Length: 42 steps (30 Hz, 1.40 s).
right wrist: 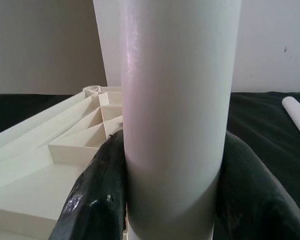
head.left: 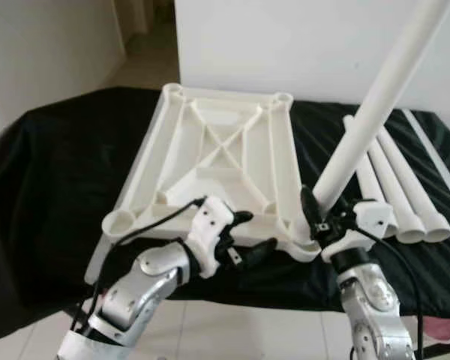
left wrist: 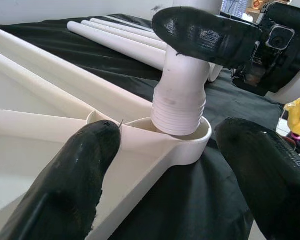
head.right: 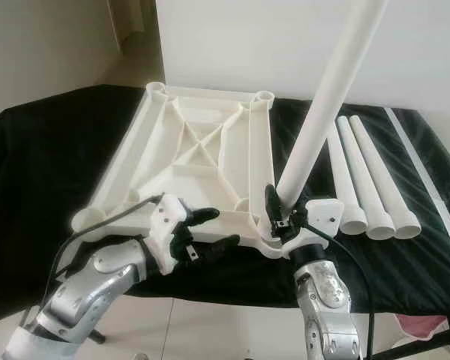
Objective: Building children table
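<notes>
Landmark: the upturned table top (head.left: pixel 210 172), ribbed underside up, lying on the counter (head.left: pixel 52 195) under a black cloth.

Left gripper (head.left: pixel 247 236) sits at the top's near edge, just left of the near-right corner socket (left wrist: pixel 190 137); fingers (left wrist: pixel 70 175) spread, holding nothing.

At that socket the table leg (head.left: pixel 375 105) stands tilted, its threaded end just entering the socket rim and not seated. Right gripper (head.left: pixel 320 214) pinches the leg low down, fingers (right wrist: pixel 97 195) pressed on both sides.

Right of the top, three spare legs (head.left: pixel 401 195) lie side by side on the cloth.

Step in hand, as I judge it: seating and screwing in the leg. To do it well:
- bring the leg upright over the socket first, else the threads may cross
- left gripper should press the top's edge so it doesn't turn or slide
- twist in short turns, regripping low
</notes>
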### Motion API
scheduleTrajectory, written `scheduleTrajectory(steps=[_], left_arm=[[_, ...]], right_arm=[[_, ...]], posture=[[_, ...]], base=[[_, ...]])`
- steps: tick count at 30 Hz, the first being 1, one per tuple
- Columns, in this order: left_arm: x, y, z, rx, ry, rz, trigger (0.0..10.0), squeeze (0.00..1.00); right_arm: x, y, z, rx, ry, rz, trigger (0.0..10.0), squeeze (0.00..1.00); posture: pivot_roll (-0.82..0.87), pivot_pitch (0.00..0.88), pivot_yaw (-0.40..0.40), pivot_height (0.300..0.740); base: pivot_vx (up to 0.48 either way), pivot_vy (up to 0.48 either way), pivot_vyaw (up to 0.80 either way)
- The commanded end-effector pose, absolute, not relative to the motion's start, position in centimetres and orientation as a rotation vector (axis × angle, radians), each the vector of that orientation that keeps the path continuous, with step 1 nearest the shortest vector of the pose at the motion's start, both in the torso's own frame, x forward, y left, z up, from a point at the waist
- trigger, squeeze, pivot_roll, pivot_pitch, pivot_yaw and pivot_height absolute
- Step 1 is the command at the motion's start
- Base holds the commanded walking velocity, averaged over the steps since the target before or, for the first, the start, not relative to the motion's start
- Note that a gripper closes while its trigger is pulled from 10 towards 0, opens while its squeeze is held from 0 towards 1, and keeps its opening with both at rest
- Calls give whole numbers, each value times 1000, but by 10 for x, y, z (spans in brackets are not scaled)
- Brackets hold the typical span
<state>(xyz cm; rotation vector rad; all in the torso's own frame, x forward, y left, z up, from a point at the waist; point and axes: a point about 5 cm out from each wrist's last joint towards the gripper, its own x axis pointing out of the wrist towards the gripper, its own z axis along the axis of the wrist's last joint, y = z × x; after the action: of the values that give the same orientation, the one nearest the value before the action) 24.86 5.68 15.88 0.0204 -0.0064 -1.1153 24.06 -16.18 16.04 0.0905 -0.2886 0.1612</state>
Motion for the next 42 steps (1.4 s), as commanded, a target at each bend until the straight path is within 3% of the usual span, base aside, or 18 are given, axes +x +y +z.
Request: scheduleTrajectory(steps=[1, 14, 21, 33, 42], left_arm=[[244, 55, 164, 36, -23, -1214, 10000, 0], [243, 55, 169, 33, -32, -1219, 10000, 0], [244, 58, 172, 24, -31, -1211, 10000, 0], [246, 60, 177, 32, -38, -1209, 10000, 0], [247, 60, 179, 34, -39, -1210, 10000, 0]], right_arm=[[236, -166, 150, 67, -249, 151, 10000, 0], [230, -175, 134, 53, -207, 125, 10000, 0], [224, -171, 127, -102, -224, 217, 10000, 0], [218, -168, 117, -69, -240, 250, 10000, 0], [215, -165, 108, 57, -259, 226, 10000, 0]], posture=[[-36, 46, -42, 740], [-26, 58, -29, 740], [-25, 74, -10, 740], [-24, 83, 3, 740], [-24, 91, 11, 740]], base=[[0, 0, 0], [0, 0, 0], [0, 0, 0], [0, 0, 0], [0, 0, 0]])
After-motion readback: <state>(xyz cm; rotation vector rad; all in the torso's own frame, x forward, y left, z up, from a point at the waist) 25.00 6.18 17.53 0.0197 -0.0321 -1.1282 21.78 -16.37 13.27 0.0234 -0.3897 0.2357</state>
